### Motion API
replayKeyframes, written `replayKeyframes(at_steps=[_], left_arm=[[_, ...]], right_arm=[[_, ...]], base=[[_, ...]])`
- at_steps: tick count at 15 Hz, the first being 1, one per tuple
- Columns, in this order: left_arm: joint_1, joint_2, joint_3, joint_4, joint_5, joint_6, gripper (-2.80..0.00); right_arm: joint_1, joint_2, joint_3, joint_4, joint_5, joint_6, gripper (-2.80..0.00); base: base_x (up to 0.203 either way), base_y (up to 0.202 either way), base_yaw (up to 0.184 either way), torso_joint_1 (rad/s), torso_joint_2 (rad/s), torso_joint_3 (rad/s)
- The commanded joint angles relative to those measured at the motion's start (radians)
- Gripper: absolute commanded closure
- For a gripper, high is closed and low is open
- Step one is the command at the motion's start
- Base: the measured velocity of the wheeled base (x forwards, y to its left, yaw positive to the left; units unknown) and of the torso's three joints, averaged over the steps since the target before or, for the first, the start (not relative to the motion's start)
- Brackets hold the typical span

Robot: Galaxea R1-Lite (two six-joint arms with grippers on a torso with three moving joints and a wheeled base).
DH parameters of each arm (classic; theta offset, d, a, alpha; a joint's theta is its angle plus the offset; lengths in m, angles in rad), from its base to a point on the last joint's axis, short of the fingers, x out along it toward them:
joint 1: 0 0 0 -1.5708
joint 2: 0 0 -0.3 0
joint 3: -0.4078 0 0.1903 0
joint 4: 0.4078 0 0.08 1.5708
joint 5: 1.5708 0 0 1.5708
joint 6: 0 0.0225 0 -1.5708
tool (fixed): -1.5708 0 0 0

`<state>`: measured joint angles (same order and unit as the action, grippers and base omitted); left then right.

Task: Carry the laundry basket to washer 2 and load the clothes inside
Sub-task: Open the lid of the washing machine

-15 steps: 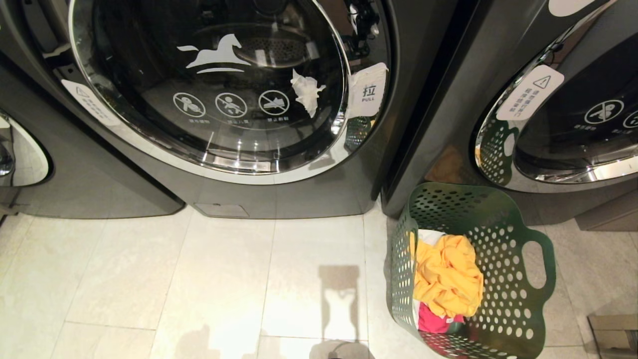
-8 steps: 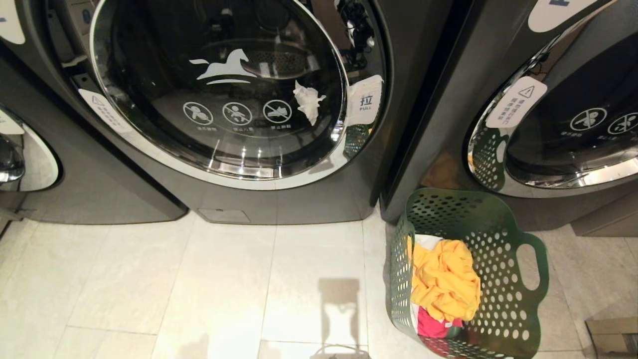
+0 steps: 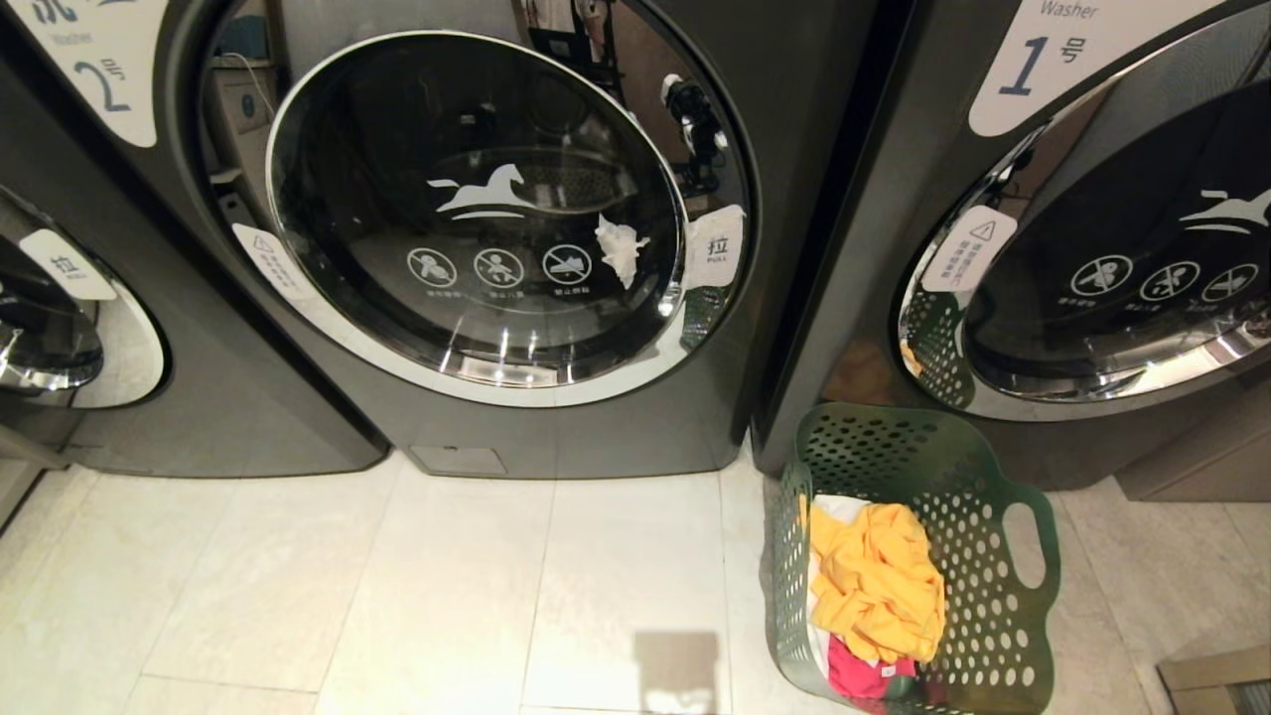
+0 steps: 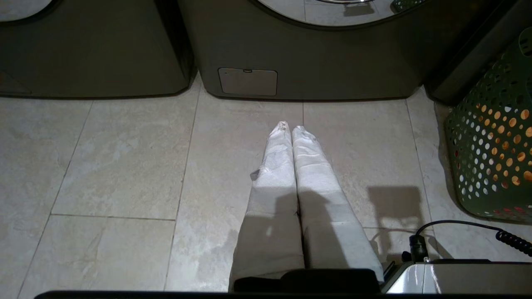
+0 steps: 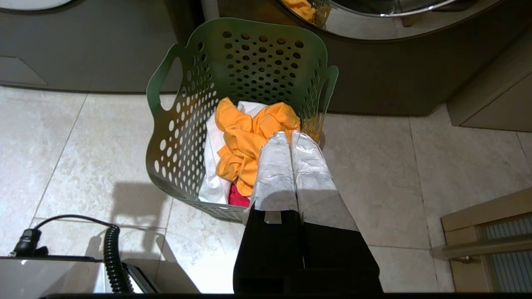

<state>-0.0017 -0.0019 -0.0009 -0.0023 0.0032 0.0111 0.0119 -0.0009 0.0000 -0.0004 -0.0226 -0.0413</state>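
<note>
In the head view, washer 2 (image 3: 477,228) is seen with its round glass door shut, flanked on the right by the washer labelled 1 (image 3: 1092,238). The laundry basket (image 3: 993,636) is set on the tiled floor (image 3: 348,596) at the foot of the seam between the two machines, with the clothes (image 3: 874,581) heaped inside: mustard-yellow on top, white and pink-red beneath. Neither hand is shown here.

In the left wrist view, the left hand (image 4: 290,129) is held over bare floor before washer 2, its fingers pressed together and empty; the basket is seen well apart at the frame's edge.

In the right wrist view, the right hand (image 5: 290,137) is held above the basket's near rim, fingers pressed together on nothing, the yellow garment (image 5: 245,137) just beyond its tips.
</note>
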Motion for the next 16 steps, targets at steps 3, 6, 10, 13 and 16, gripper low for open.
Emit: replayKeyframes(at_steps=[3, 6, 10, 13, 16], left_arm=[[0.0, 0.002, 0.0, -0.001, 0.0, 0.0, 0.0], [0.0, 0.002, 0.001, 0.001, 0.001, 0.0, 0.0], [0.0, 0.002, 0.001, 0.001, 0.001, 0.0, 0.0], [0.0, 0.002, 0.001, 0.001, 0.001, -0.002, 0.0], [0.0, 0.002, 0.001, 0.001, 0.001, -0.002, 0.0]], right_arm=[[0.0, 0.001, 0.0, -0.001, 0.0, 0.008, 0.0], [0.0, 0.001, 0.0, -0.001, -0.002, 0.014, 0.0], [0.0, 0.001, 0.0, -0.001, 0.0, 0.014, 0.0], [0.0, 0.001, 0.0, -0.001, 0.0, 0.014, 0.0], [0.0, 0.001, 0.0, -0.001, 0.0, 0.014, 0.0]], base=[[0.0, 0.0, 0.0, 0.0, 0.0, 0.2], [0.0, 0.0, 0.0, 0.005, 0.01, 0.203], [0.0, 0.0, 0.0, 0.003, 0.0, 0.207], [0.0, 0.0, 0.0, 0.001, 0.0, 0.21], [0.0, 0.0, 0.0, 0.001, 0.0, 0.171]])
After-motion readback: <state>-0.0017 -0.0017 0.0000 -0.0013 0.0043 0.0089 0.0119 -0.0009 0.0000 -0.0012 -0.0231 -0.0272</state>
